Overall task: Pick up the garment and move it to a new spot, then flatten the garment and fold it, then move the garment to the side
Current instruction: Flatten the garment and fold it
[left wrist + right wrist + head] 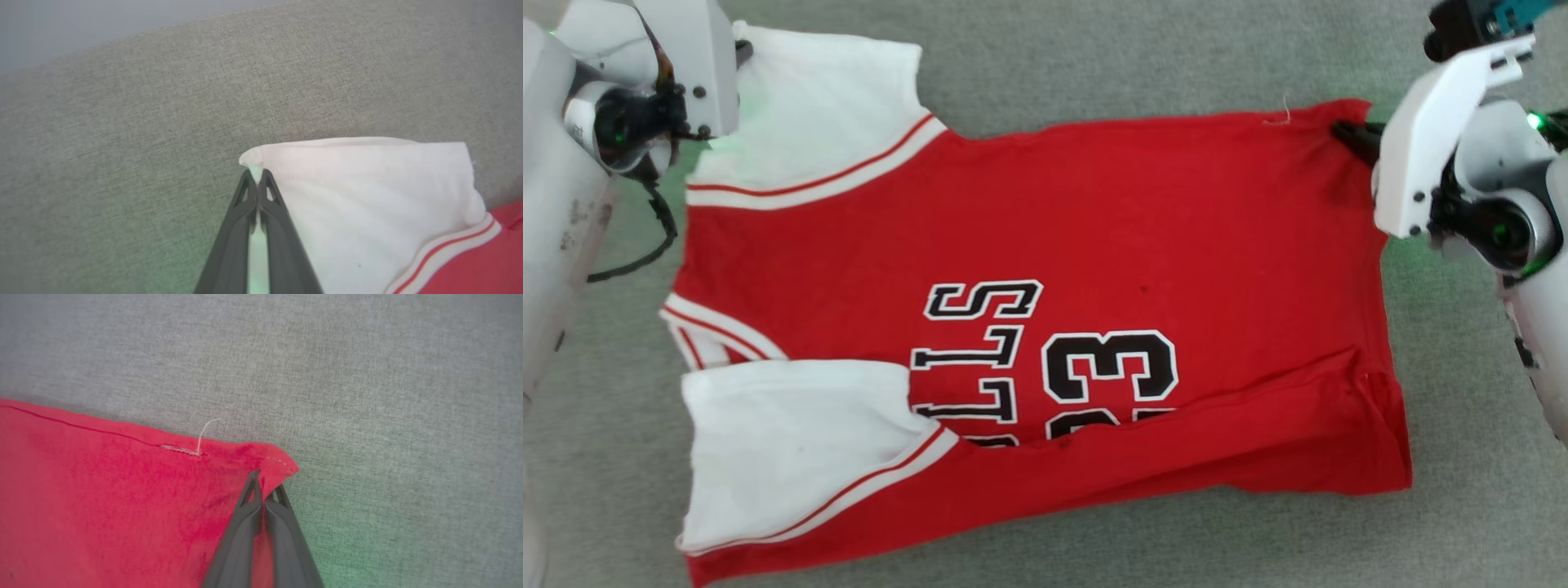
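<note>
Garment: lying partly folded
Left pincer: you are clamping its white sleeve
Right pincer: you are clamping its red corner

Printed sideways on the red garment, in black with white outline: the letters "LLS", rest hidden under a fold, and the number "23".

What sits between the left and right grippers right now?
Just the garment: in the head view its white sleeve, striped trim and red body span from the left gripper to the right gripper, each pinching a far corner.
</note>
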`<state>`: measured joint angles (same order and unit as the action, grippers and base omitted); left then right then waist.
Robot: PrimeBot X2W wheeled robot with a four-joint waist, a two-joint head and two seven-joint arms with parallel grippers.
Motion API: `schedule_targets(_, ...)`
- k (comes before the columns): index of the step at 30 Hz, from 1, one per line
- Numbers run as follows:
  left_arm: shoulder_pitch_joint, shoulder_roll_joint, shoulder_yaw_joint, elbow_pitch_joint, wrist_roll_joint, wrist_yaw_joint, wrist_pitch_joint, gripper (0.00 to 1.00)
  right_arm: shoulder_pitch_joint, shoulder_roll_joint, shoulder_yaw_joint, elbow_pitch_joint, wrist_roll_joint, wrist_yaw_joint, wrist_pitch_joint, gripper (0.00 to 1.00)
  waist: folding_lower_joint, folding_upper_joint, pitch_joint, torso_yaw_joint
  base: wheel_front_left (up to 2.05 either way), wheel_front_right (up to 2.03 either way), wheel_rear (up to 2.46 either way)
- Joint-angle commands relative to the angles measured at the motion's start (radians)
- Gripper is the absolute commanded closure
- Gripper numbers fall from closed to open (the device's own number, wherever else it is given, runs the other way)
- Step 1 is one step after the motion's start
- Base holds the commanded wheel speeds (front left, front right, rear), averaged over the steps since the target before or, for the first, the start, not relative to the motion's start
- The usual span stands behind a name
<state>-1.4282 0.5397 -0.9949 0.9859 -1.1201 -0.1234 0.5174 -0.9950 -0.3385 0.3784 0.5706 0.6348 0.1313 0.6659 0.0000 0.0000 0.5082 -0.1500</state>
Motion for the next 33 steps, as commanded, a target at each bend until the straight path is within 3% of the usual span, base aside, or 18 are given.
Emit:
schedule_targets(1,0.010,-0.001,0.005,-0.001,-0.012,-0.004,-0.004,1.00,0.017,-0.010,0.006,-0.002,0.011,-0.001,-0.011,1.00,0.0000,0.0000,-0.031,0.027,0.00,0.00,0.00)
schedule_targets(9,0.057,0.011,0.015,-0.078,-0.072,-0.007,0.020,1.00,0.094,-0.100,0.060,-0.065,0.064,-0.001,-0.072,1.00,0.0000,0.0000,-0.124,0.100,0.00,0.00,0.00)
schedule_targets(18,0.175,0.118,-0.017,-0.310,-0.082,0.011,0.024,1.00,0.232,-0.194,0.065,-0.163,0.117,-0.001,-0.076,1.00,0.0000,0.0000,-0.221,0.163,0.00,0.00,0.00)
schedule_targets(22,0.256,0.190,-0.028,-0.482,-0.086,0.075,0.038,1.00,0.314,-0.228,0.057,-0.216,0.139,-0.001,-0.055,1.00,0.0000,0.0000,-0.255,0.182,0.00,0.00,0.00)
schedule_targets(29,0.440,0.320,-0.065,-0.844,-0.110,0.249,0.074,1.00,0.452,-0.269,0.047,-0.297,0.162,-0.001,0.008,1.00,0.0000,0.0000,-0.293,0.198,0.00,0.00,0.00)
schedule_targets(33,0.540,0.362,-0.087,-0.980,-0.132,0.325,0.065,1.00,0.516,-0.278,0.038,-0.319,0.160,-0.001,0.036,1.00,0.0000,0.0000,-0.302,0.199,0.00,0.00,0.00)
